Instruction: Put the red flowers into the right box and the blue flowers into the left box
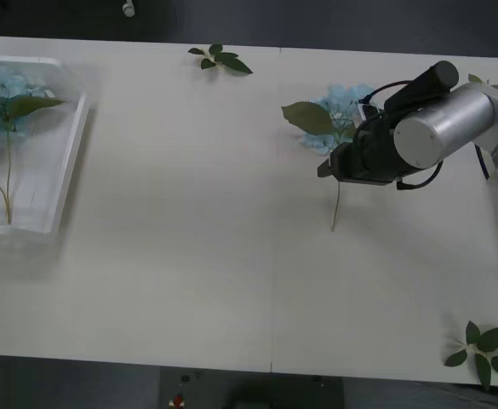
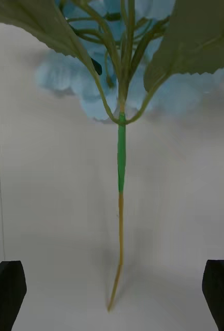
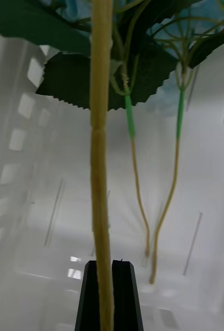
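- The right gripper [image 1: 329,169] sits at the right of the front view, above the table [image 1: 197,239], over a blue flower [image 1: 338,106] lying at the upper right.
- Its wrist view shows the two black fingers [image 2: 6,294] wide apart at the corners, with nothing between them but the flower stem [image 2: 121,207], which lies on the table untouched.
- That blue flower [image 2: 99,98] has a pale blue head and broad green leaves; its stem runs from a green section to a yellowish end.
- The left box [image 1: 71,162] is at the upper left of the front view, and holds blue flowers [image 1: 10,85] with leaves and thin stems.
- In the left wrist view, the left gripper [image 3: 112,295] has its black fingers closed together on a thick yellowish stem [image 3: 100,170], above the white inside of the box [image 3: 34,217].
- Two more stems [image 3: 137,191] with green sections lie in the box beyond.
- Loose leaf sprigs [image 1: 220,58] lie at the top centre, and another sprig [image 1: 480,348] at the lower right.
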Action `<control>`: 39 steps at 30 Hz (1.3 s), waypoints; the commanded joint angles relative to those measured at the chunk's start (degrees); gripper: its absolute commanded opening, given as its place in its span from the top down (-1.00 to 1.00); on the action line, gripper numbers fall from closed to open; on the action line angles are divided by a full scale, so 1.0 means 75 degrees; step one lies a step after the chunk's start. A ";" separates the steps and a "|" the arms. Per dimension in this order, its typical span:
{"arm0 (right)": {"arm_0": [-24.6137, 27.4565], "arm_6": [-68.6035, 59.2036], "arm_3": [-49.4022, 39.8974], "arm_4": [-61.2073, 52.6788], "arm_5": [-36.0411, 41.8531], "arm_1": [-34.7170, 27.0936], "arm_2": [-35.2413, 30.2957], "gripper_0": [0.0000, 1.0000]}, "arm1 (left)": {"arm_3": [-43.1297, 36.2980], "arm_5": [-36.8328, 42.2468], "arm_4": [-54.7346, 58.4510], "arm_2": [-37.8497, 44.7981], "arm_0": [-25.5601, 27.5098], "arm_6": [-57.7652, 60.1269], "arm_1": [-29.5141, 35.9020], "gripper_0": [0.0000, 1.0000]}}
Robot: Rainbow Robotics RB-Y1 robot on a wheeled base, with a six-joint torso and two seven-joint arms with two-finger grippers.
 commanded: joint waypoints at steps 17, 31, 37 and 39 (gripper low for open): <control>0.0054 -0.1397 0.1348 0.2853 -0.1132 0.1391 -0.0130 -0.70 | -0.0126 0.0382 -0.1798 0.0185 -0.0127 0.1342 -0.0697 -0.76; 0.0054 -0.1350 0.1348 0.3017 -0.1121 0.1368 -0.0071 1.00 | -0.0149 0.0265 -0.1857 0.0185 -0.0045 0.1213 -0.0697 -1.00; 0.0042 -0.1362 0.1242 0.2958 -0.1156 0.1251 -0.0071 1.00 | -0.0196 0.1859 -0.1833 0.1240 -0.0139 0.0463 -0.0393 -1.00; 0.0007 -0.1339 0.1008 0.2712 -0.1132 0.1052 -0.0071 1.00 | -0.0184 0.2820 -0.1857 0.2037 -0.0116 0.0006 -0.0381 -1.00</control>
